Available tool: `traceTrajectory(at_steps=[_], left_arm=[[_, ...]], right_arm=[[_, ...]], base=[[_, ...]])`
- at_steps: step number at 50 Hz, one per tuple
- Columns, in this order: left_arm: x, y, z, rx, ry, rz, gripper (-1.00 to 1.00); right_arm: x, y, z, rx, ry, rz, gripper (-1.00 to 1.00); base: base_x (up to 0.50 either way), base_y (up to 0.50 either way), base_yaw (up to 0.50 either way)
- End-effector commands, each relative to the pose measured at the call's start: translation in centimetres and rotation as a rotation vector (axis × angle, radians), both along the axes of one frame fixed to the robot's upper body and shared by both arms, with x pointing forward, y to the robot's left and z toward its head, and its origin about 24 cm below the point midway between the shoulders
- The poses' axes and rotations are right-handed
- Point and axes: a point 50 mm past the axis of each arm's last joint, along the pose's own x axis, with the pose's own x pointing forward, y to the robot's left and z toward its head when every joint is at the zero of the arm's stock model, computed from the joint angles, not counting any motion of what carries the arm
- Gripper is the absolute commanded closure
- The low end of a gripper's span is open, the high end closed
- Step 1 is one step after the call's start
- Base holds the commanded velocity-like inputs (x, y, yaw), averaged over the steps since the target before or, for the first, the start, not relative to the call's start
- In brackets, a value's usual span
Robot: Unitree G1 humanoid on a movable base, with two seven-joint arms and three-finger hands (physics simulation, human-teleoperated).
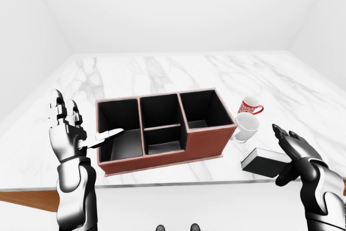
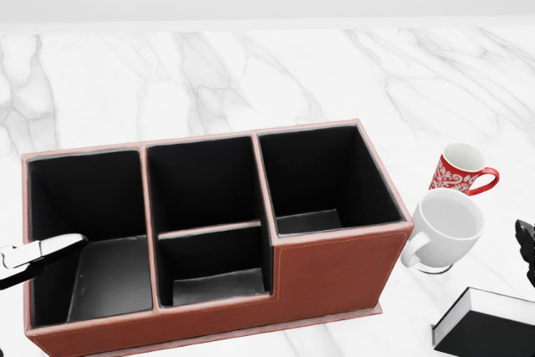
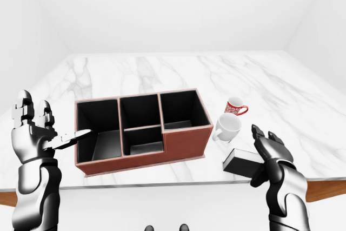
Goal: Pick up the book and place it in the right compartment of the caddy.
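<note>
One caddy (image 2: 334,277), one book (image 1: 263,162), two mugs: red (image 2: 458,170), white (image 2: 445,227).

White marble counter (image 1: 162,71), grey veining, wood-coloured edge at its lower rim. On it: brown caddy (image 1: 205,143) with black-lined compartments, near centre. To its right, a white mug (image 1: 246,127) and a red patterned mug (image 1: 250,105) just above it in the left-eye view. Dark book (image 1: 261,162) stands upright at lower right, near the counter's edge.
</note>
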Motion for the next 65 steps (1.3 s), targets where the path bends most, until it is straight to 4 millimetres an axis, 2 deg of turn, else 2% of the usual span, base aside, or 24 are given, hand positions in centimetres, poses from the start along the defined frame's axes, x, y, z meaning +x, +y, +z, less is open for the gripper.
traceTrajectory(at_steps=[1, 19, 41, 49, 61, 62, 63, 64, 65], left_arm=[[0.0, -0.1, 0.0, 0.0, 0.001, -0.001, -1.0], [0.0, -0.1, 0.0, 0.002, 0.002, -0.002, -1.0], [0.0, -0.2, 0.0, 0.001, 0.002, -0.003, -1.0], [0.0, -0.2, 0.0, 0.001, 0.002, -0.004, -1.0], [0.0, -0.1, 0.0, 0.001, 0.002, -0.003, -1.0], [0.0, -0.1, 0.0, 0.0, 0.002, -0.003, -1.0], [0.0, -0.1, 0.0, 0.001, 0.002, -0.003, -1.0], [0.0, -0.1, 0.0, 0.0, 0.002, -0.002, -1.0], [0.0, -0.1, 0.0, 0.0, 0.002, -0.002, -1.0]], right_arm=[[0.6, -0.2, -0.6, -0.015, 0.011, 0.003, -1.0], [1.3, -0.9, -0.5, -0.024, 0.018, -0.001, -1.0], [2.2, -1.0, -2.6, -0.018, 0.065, 0.002, -1.0], [2.6, -0.3, -3.4, -0.004, 0.087, 0.028, -1.0], [1.8, -0.1, -4.9, 0.019, 0.168, 0.03, -1.0], [1.8, -0.1, -4.9, 0.022, 0.171, 0.03, -0.68], [1.8, -0.1, -4.9, 0.027, 0.17, 0.029, 0.76], [1.7, -0.1, -4.9, 0.034, 0.178, 0.033, 1.0], [1.6, 0.0, -4.9, 0.033, 0.179, 0.034, 1.0]], base=[[0.0, 0.0, 0.0], [0.0, 0.0, 0.0], [0.0, 0.0, 0.0], [0.0, 0.0, 0.0], [0.0, 0.0, 0.0], [0.0, 0.0, 0.0], [0.0, 0.0, 0.0], [0.0, 0.0, 0.0], [0.0, 0.0, 0.0]])
